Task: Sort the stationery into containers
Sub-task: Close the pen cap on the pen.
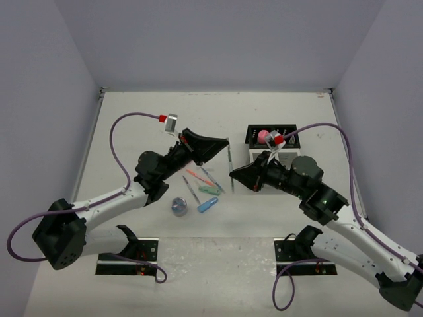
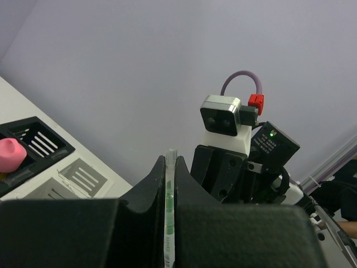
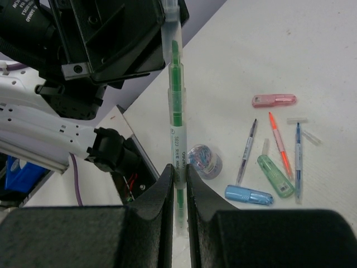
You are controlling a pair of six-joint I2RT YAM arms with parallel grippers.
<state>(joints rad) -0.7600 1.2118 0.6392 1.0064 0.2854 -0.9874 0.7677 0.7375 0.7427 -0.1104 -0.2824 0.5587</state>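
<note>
Handover mid-air: left gripper (image 2: pixel 171 163) and right gripper (image 3: pixel 178 172) both pinch the clear-barrelled green pen (image 3: pixel 175 100), each near its own end. Next, I judge, one must release so the other carries it to the black perforated organiser box (image 1: pixel 252 134)

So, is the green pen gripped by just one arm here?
No, the right gripper pinches the green pen at one end while the left gripper clamps the other.

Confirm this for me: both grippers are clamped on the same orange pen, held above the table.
Wrong colour. The pen clamped by the left gripper and the right gripper above the table is clear with green inside, not orange, as the right wrist view shows. The rest holds.
</note>
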